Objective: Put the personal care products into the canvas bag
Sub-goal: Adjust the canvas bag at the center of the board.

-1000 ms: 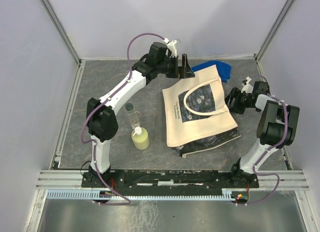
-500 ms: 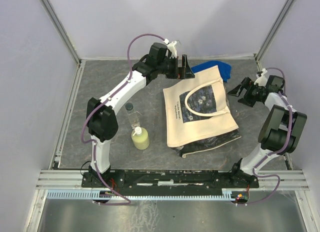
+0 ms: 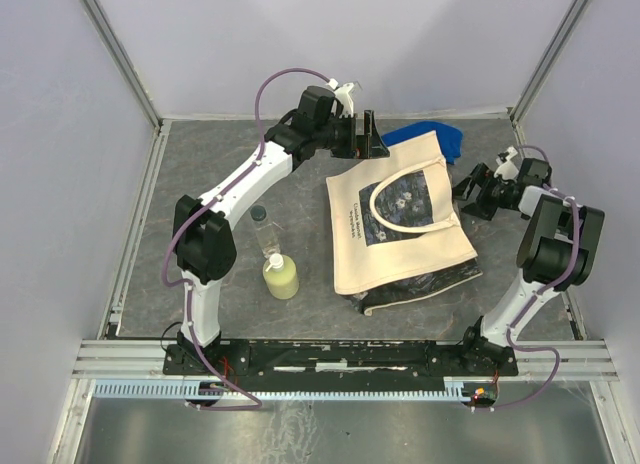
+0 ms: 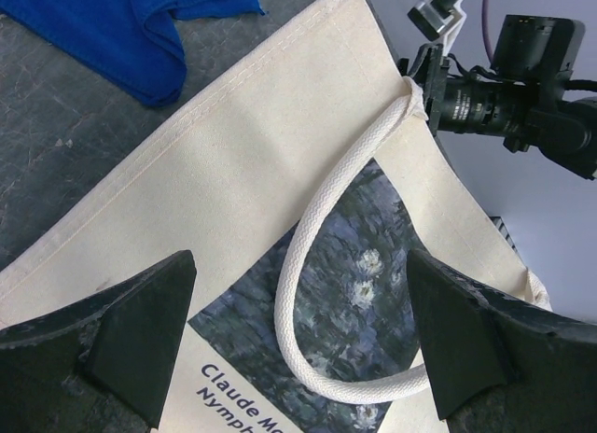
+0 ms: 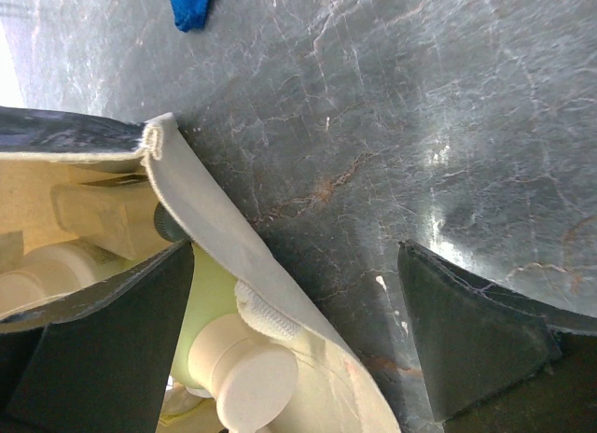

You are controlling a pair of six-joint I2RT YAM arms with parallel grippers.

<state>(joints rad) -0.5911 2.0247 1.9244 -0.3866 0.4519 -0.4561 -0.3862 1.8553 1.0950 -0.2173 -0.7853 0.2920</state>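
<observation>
Right wrist view: the right gripper (image 5: 297, 256), jaws spread wide and empty, is moving in on the edge of the canvas bag (image 5: 215, 228), its bottle (image 5: 242, 372) apparently delivered inside.

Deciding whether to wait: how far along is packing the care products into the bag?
Done: pale-capped bottles show inside the canvas bag. In hand: nothing; the left gripper, over the bag, and the right gripper, at its mouth, are open and empty. Left: a clear black-capped bottle and a yellow-green bottle on the table, left of the bag.
</observation>
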